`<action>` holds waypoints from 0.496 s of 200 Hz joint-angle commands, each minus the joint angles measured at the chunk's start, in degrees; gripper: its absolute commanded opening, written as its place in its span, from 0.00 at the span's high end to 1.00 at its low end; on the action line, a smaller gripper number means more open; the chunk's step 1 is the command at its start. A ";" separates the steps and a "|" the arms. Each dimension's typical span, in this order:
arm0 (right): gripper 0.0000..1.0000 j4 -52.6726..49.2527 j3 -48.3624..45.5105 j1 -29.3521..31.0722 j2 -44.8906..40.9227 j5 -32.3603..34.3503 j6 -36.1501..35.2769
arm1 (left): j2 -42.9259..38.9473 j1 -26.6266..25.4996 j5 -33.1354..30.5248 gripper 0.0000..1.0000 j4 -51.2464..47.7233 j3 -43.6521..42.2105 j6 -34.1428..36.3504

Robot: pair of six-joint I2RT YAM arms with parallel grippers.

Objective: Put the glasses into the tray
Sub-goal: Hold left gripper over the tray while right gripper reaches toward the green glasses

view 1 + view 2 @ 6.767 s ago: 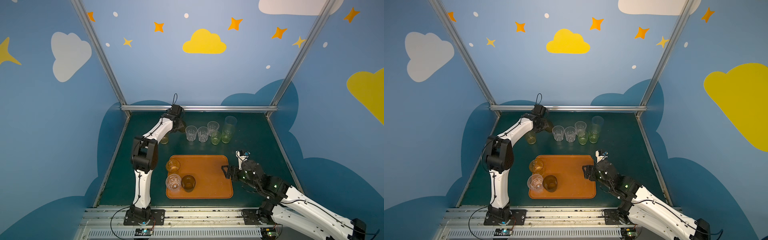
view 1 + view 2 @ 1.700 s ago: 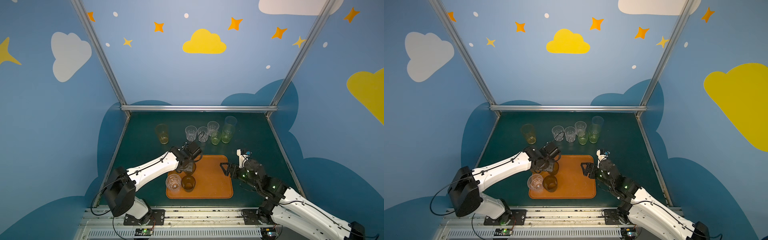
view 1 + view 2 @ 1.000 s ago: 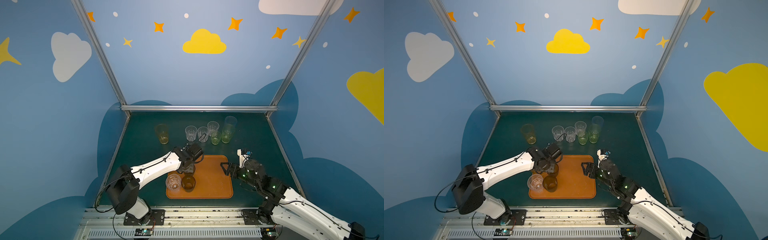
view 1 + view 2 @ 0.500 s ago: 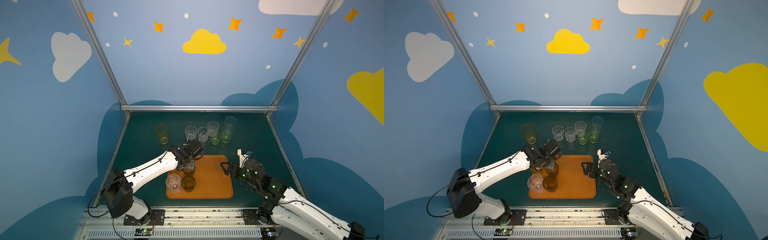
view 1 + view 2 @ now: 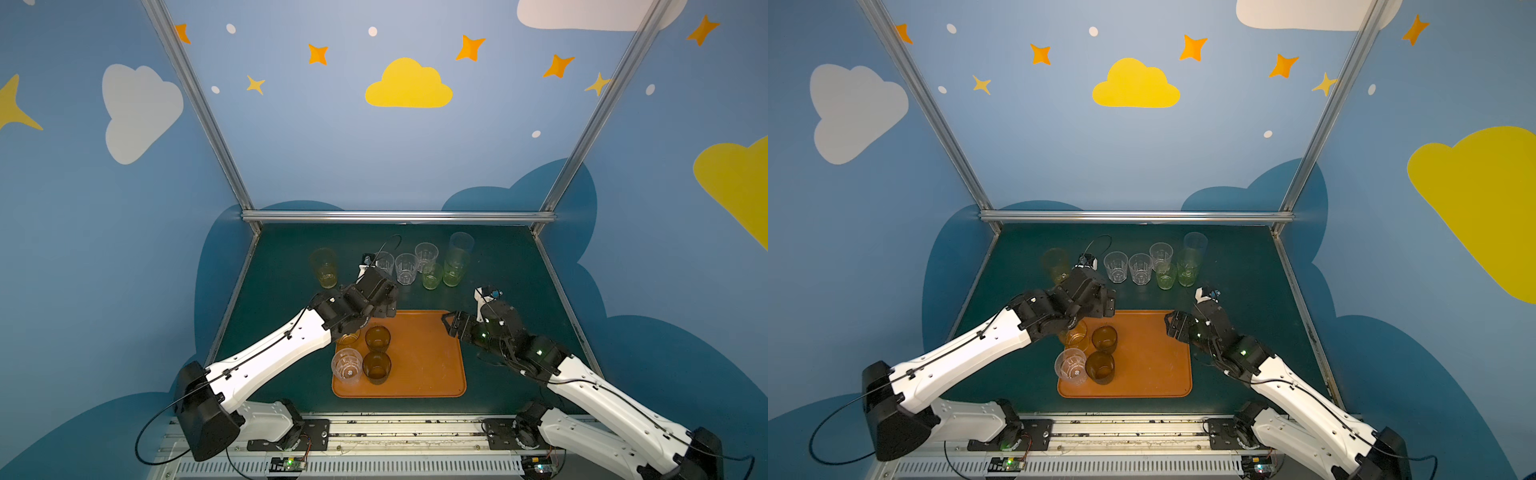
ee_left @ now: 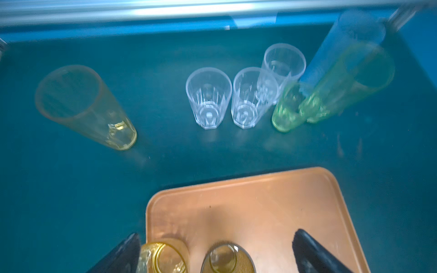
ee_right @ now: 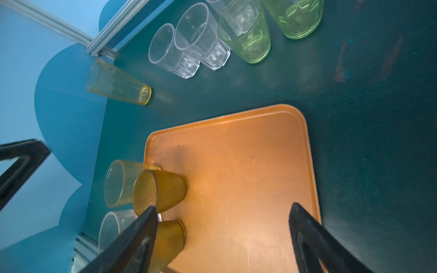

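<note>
Far left on the bench [image 5: 282, 299], you had a tall amber glass [image 5: 324, 268] standing alone and upright, see-through with a yellow base.

Your left gripper [image 6: 216, 234] hung over the tray's far left corner with its jaws spread wide and nothing in them. In the left wrist view, a short amber glass [image 6: 163, 257] and a dark brown glass [image 6: 228, 260] stood between its fingers. I could not tell whether either finger touched them.

The tray [image 5: 424, 365] lay near the middle of the bench's near edge. It was flat and orange-brown, with rounded corners and a low rim. In both top views, four glasses stood upright in a tight square on its left half. The amber and brown pair were at the far side, and a clear faceted glass [image 5: 347, 365] and a second dark brown glass [image 5: 376, 368] at the near side.

Beyond the tray's far edge, you had three short clear glasses [image 5: 406, 268] on the bench. Next came a short yellow-green glass [image 5: 432, 275], a tall green glass [image 5: 455, 270] and, behind it, a tall greyish-clear glass [image 5: 461, 245].

Your right gripper [image 5: 450, 328] sat at the tray's far right corner, jaws wide apart and empty.
</note>
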 commanded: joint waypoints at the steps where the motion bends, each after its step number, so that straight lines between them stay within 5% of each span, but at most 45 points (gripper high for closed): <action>1: 0.14 -1.62 3.83 -1.83 2.76 -1.83 1.02 | -2.84 0.79 -2.88 0.00 4.24 -2.92 0.15; 99: 0.15 -1.93 15.21 -10.22 16.16 -7.74 0.28 | -9.07 3.85 5.21 0.00 13.49 -13.64 -2.69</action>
